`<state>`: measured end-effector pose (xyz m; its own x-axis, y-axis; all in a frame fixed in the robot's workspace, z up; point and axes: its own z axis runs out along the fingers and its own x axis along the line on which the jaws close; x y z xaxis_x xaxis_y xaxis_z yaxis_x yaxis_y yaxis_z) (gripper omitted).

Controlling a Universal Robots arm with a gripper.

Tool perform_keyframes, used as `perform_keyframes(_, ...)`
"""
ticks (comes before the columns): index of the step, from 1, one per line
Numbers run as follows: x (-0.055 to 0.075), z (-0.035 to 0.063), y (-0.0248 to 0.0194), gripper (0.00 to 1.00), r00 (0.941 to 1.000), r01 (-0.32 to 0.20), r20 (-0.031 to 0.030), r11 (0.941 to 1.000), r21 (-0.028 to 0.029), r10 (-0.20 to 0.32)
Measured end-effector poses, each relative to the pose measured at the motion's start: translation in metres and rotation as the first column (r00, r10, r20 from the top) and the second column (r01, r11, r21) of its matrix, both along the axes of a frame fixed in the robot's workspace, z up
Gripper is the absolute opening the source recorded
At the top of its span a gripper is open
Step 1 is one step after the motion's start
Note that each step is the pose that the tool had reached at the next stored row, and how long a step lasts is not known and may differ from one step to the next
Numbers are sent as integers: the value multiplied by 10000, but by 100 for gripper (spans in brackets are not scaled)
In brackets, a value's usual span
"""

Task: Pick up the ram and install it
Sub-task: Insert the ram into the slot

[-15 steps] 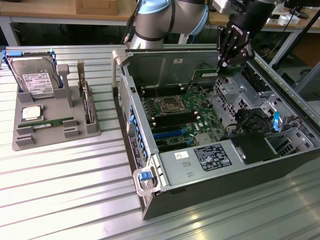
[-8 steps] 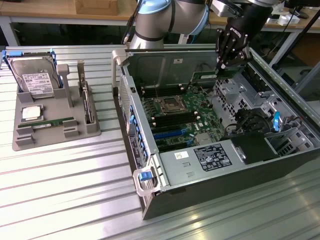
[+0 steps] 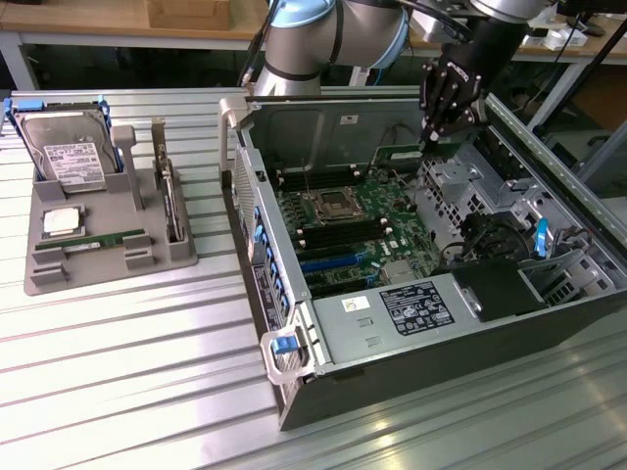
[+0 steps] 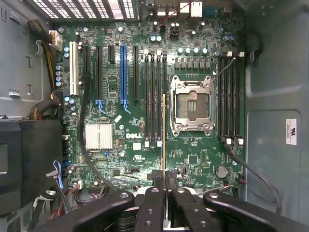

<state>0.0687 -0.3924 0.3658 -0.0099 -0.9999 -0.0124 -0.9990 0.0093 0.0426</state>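
Note:
The ram is a thin green stick [image 4: 164, 140], seen edge-on in the wrist view, with my gripper [image 4: 164, 187] shut on its lower part there. It hangs above the motherboard [image 4: 125, 145], over the gap between the black memory slots [image 4: 153, 96] and the empty CPU socket [image 4: 193, 104]. In the exterior view my gripper [image 3: 429, 137] hovers inside the open computer case [image 3: 294, 382] near its far wall. There the ram [image 3: 402, 153] sticks out from the fingertips toward the exterior view's left.
A grey holder tray [image 3: 44, 274] at the exterior view's left carries a hard drive [image 3: 69, 152], a square silver CPU chip [image 3: 61, 220] and another green stick [image 3: 108, 238]. Cables, drive cages and a black power box [image 3: 495, 289] crowd the case's right end.

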Motion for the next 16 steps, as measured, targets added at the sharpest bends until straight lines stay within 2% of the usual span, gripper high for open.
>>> perform_keyframes(16, 0, -164, 0, 12, 10000, 0, 0, 10000, 0, 0)
